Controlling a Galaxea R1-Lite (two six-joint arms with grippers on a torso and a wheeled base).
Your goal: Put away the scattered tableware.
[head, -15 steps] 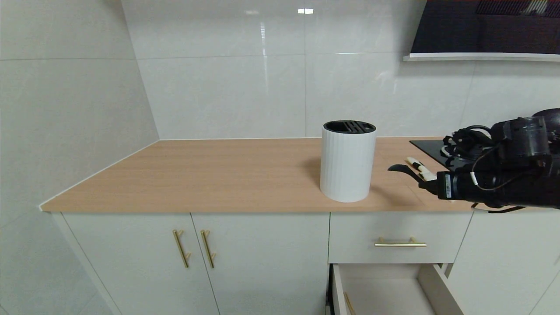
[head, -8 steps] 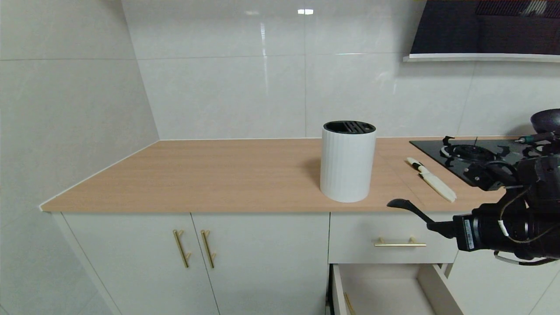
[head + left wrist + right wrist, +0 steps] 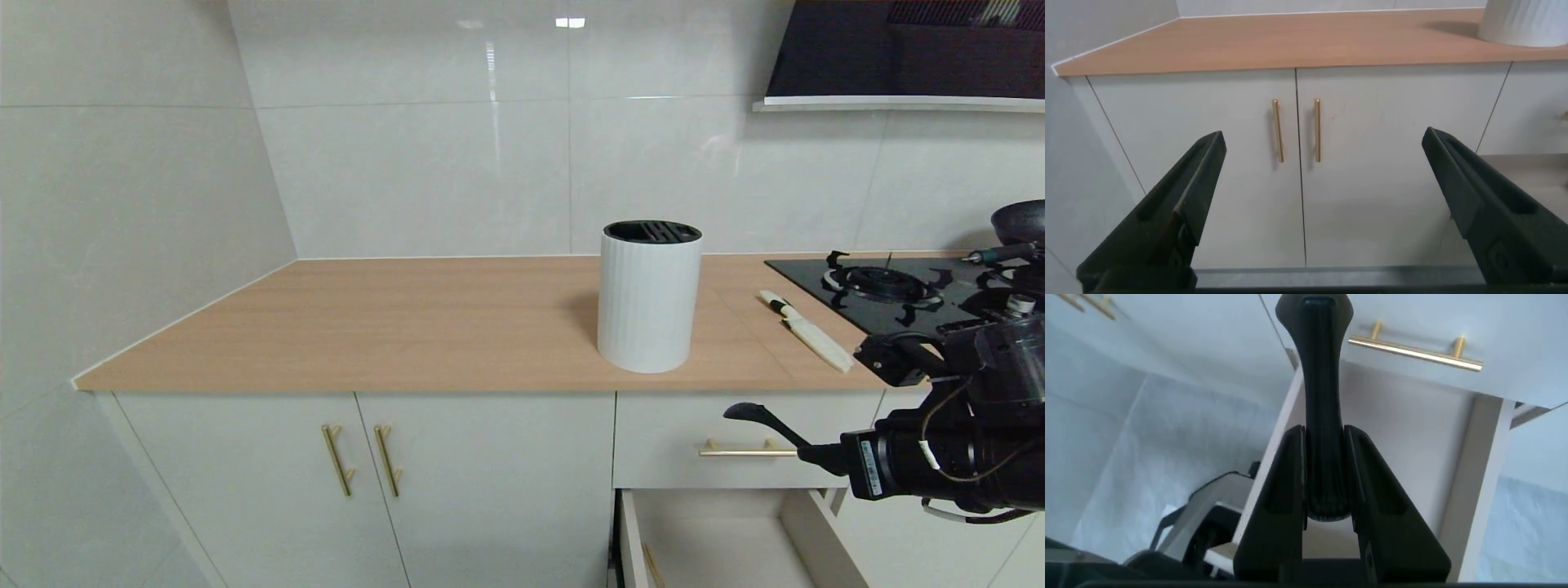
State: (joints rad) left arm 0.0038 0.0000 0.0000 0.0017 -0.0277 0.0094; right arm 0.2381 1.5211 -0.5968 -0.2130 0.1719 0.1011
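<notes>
on the countertop a knife holder is stood, right of centre. a knife is laid flat at its 3 o'clock, apart from it, and the stove is set at 2 o'clock, beyond the knife. under the counter, double doors are found at the holder's 8 o'clock, a closed drawer at its 5 o'clock, and an open drawer directly beneath that. a utensil is held in the right gripper before the closed drawer, above the open drawer. the left gripper is faced toward the double doors.
</notes>
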